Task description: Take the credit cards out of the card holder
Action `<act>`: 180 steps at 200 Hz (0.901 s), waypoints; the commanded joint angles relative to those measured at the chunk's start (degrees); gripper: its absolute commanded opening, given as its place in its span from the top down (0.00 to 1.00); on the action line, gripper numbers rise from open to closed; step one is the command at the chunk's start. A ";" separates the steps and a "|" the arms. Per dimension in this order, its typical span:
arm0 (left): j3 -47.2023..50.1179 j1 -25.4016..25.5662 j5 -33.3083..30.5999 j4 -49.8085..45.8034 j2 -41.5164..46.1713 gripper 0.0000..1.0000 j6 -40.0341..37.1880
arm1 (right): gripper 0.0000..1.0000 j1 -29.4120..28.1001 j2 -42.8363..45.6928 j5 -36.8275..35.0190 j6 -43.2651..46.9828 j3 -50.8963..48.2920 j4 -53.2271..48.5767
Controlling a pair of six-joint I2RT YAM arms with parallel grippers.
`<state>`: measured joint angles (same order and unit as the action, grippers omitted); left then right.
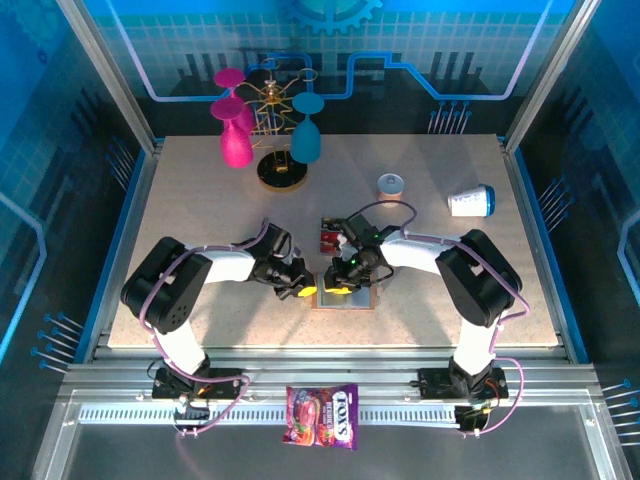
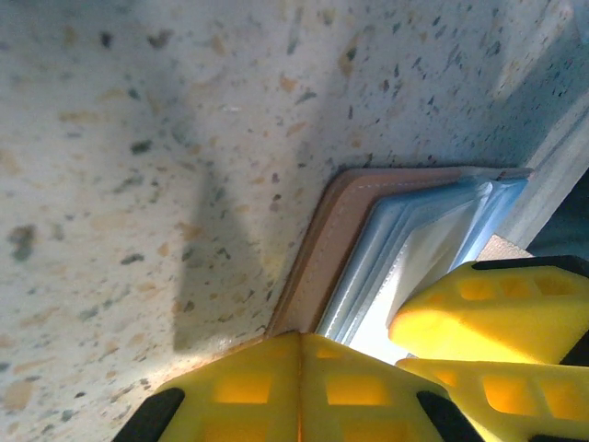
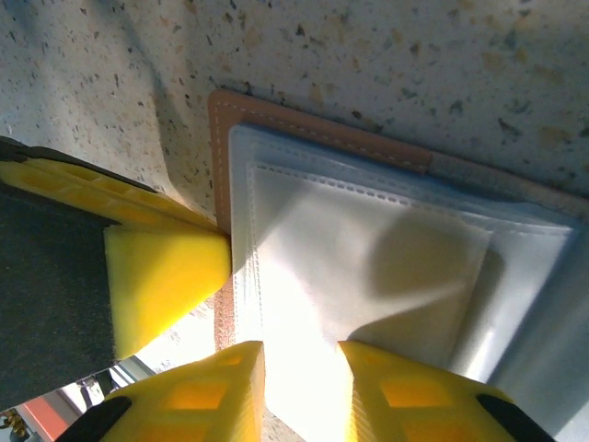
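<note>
The card holder (image 1: 356, 298) lies open near the table's front edge. Its tan rim (image 2: 317, 253) and grey-blue pockets (image 3: 386, 249) face up. My left gripper (image 1: 304, 291) is shut, its yellow fingertips (image 2: 299, 364) pressed together on the wallet's left edge. My right gripper (image 1: 341, 283) hovers low over the pale pocket (image 2: 433, 235), open, with one finger (image 3: 216, 396) at each side of a bright flap. Its midpoint (image 3: 302, 391) is over the pocket. Red credit cards (image 1: 328, 237) lie on the table just behind the wallet.
A stand (image 1: 279, 172) with magenta and teal glasses is at the back. A small pale cup (image 1: 391, 184) and a tipped white-and-blue cup (image 1: 471, 201) sit at back right. A purple-red candy bag (image 1: 322, 415) rests on the front rail.
</note>
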<state>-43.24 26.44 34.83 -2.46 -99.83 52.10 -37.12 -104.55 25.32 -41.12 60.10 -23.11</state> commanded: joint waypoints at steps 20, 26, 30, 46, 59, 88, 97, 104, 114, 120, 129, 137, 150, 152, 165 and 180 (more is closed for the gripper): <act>-0.11 0.36 0.41 -1.61 -1.95 0.92 -1.33 | 0.70 -0.75 0.85 -2.95 0.88 1.01 -4.26; -0.13 0.36 0.37 -1.73 -2.06 0.92 -1.38 | 0.70 -0.68 1.09 -3.08 0.89 0.84 -4.31; -0.18 0.36 0.34 -1.86 -2.02 0.92 -1.47 | 0.70 -0.60 1.14 -3.16 0.87 0.69 -4.24; -0.54 0.37 0.25 -2.50 -2.06 0.92 -1.82 | 0.70 -0.41 1.67 -3.35 0.78 0.06 -3.67; -0.95 0.35 0.24 -3.01 -2.21 0.92 -2.14 | 0.70 -0.08 2.00 -2.85 0.63 -0.65 -2.55; -1.71 0.37 0.17 -3.98 -2.09 0.91 -2.26 | 0.71 0.61 2.56 -1.13 0.04 -2.61 0.63; -2.12 0.36 -0.01 -4.65 -1.84 0.91 -2.50 | 0.71 0.69 2.74 -0.70 -0.09 -3.09 1.56; -2.36 0.36 -0.17 -5.14 -1.60 0.91 -2.53 | 0.71 0.97 2.97 -0.42 -0.30 -3.59 2.23; -2.68 0.33 -0.54 -5.58 -1.19 0.91 -2.55 | 0.71 1.32 3.29 0.13 -0.48 -4.40 3.46; -2.87 0.32 -0.64 -5.67 -0.99 0.90 -2.60 | 0.72 1.51 3.54 0.54 -0.69 -4.90 4.25; -3.03 0.37 -0.72 -5.61 -0.51 0.90 -2.47 | 0.72 1.96 3.89 1.15 -1.04 -5.75 5.49; -3.21 0.30 -0.89 -5.61 -0.07 0.89 -2.23 | 0.72 2.31 4.17 1.79 -1.27 -6.50 6.71; -3.57 0.44 -1.07 -5.78 0.71 0.88 -1.84 | 0.73 2.81 4.62 2.90 -1.72 -8.03 8.90; -3.66 0.45 -1.10 -5.86 0.81 0.88 -1.83 | 0.73 2.88 4.71 3.09 -1.82 -8.30 9.28; -4.18 0.61 -1.41 -6.61 1.54 0.87 -1.71 | 0.73 3.45 4.90 4.37 -2.31 -9.37 11.77; -5.14 0.86 -1.64 -7.92 1.96 0.86 -1.83 | 0.74 4.10 5.02 5.73 -3.19 -11.73 14.40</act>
<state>-46.04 26.44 34.17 -6.70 -100.05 50.63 -34.37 -100.60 28.38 -42.57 51.62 -13.50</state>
